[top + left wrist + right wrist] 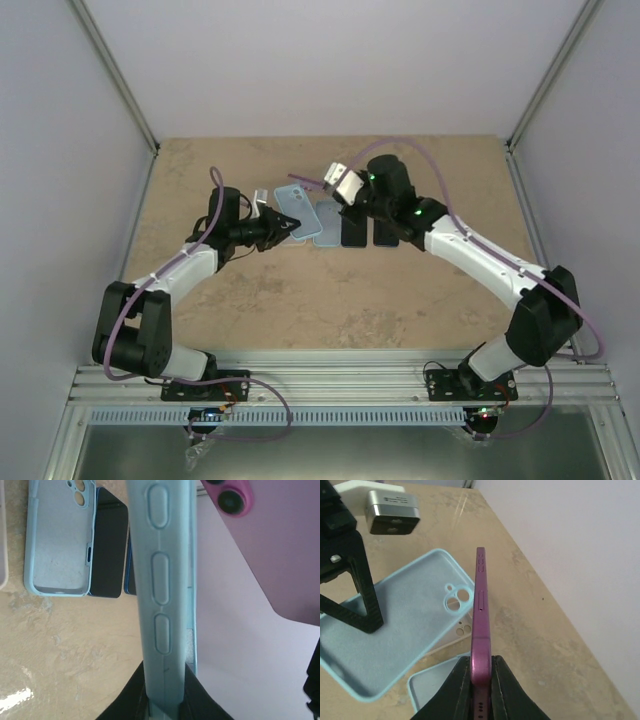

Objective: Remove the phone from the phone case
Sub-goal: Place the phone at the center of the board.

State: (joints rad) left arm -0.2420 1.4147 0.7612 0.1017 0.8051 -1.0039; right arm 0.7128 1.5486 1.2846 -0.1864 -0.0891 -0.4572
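Observation:
My left gripper (283, 228) is shut on an empty light blue phone case (292, 208) and holds it above the table. In the left wrist view the case (165, 580) shows edge-on between the jaws (165, 682). In the right wrist view its open inside (395, 630) faces up, with nothing in it. My right gripper (335, 187) is shut on a purple phone (308, 183), held free of the case, just above and beside it. In the right wrist view the phone (481, 610) stands edge-on between the gripper's jaws (481, 667). The phone's back (270, 545) shows in the left wrist view.
On the table under the grippers lie another light blue case (325, 225) (60, 535), two dark phones (352, 230) (385, 235) and a pale case (462, 630). Grey walls enclose the tan table (300, 310).

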